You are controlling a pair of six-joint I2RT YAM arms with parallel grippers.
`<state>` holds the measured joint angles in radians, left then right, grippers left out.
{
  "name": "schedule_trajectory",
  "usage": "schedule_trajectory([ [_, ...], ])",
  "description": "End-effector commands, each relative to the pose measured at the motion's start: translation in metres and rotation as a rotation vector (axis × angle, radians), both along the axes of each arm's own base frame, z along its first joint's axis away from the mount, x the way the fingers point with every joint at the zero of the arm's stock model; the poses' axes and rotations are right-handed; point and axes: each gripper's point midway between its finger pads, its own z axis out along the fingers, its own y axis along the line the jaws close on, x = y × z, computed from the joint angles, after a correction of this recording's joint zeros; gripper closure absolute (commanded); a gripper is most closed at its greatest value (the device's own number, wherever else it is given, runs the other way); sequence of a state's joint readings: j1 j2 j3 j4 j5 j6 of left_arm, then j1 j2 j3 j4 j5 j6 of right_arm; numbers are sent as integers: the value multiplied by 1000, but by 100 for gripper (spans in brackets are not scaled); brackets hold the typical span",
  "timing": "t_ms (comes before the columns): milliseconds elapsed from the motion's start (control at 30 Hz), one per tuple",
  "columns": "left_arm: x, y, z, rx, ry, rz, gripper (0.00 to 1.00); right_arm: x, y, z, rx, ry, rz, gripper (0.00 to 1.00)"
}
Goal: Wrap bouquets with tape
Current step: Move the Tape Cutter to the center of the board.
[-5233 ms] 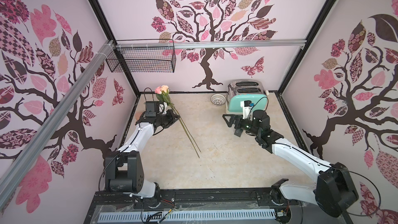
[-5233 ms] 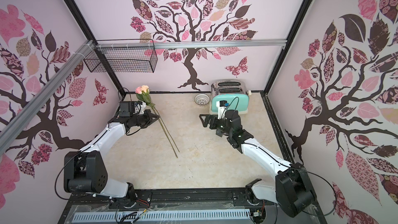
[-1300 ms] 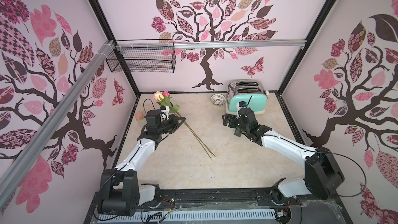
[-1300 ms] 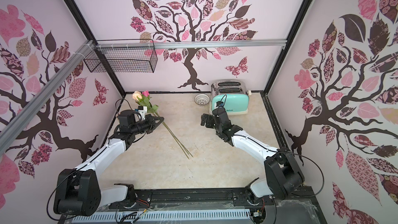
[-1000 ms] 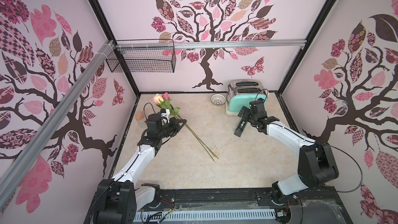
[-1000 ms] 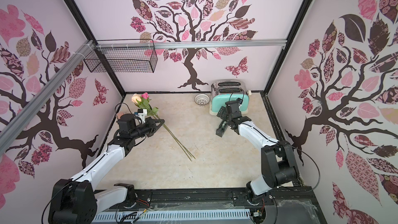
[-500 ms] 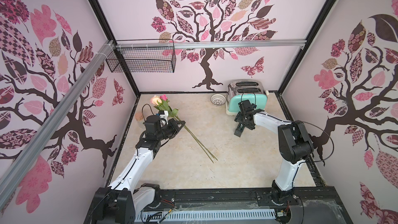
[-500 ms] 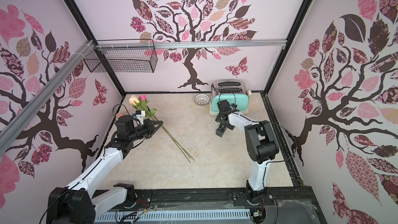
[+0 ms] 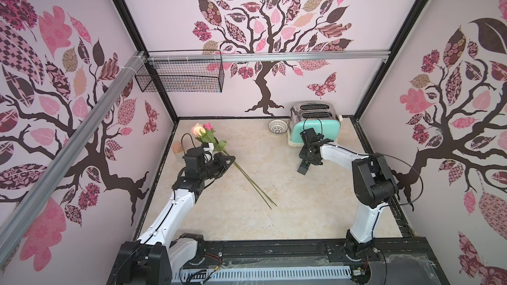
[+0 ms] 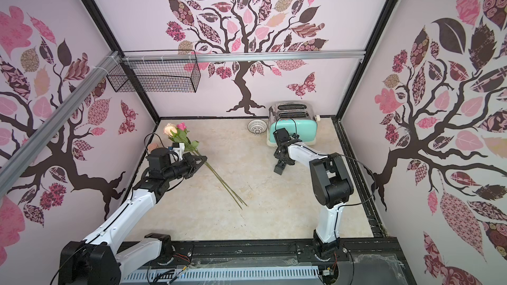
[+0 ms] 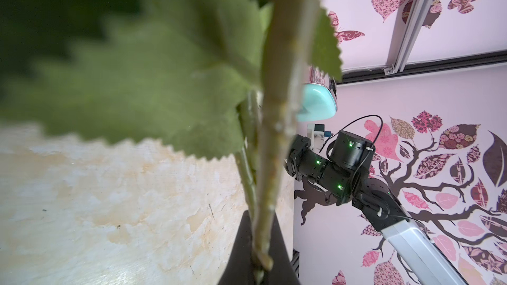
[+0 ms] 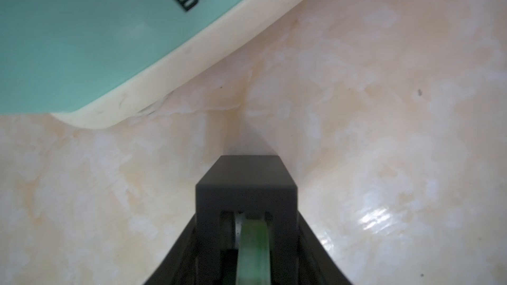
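Both top views: left fingers pinch the long green stems of the pink-and-peach rose bouquet over the far-left of the beige marbled desk. Left wrist: stems clamped tight. Right wrist: right fingers hold the black wedge-shaped tape dispenser by its sides, just beside the mint toaster.

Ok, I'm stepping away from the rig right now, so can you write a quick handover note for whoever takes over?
Left end effector: shut on the bouquet, gripping the stems just below the leaves.
Right end effector: shut on the tape dispenser, in front of the toaster.
Done: bouquet gathered, dispenser gripped.
To do: pull tape and wrap the stems; no tape shows on them yet.
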<state>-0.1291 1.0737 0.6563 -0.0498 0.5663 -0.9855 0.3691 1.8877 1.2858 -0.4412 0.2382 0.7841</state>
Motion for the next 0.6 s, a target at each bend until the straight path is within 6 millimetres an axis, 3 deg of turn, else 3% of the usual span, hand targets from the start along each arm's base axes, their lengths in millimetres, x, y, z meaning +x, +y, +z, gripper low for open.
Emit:
schedule_trajectory([
  [0,3,17,-11,15,20,124,100,6,55,11,51,-13,103,60],
  [133,6,34,-32,-60,65,292,100,18,84,22,51,-23,161,58],
  [233,3,40,-48,-72,126,387,100,25,96,17,76,-13,171,57],
  [467,-7,22,-62,-45,158,508,100,36,108,0,40,22,210,55],
  [567,-8,12,-68,-64,171,512,100,36,111,3,50,10,240,45],
])
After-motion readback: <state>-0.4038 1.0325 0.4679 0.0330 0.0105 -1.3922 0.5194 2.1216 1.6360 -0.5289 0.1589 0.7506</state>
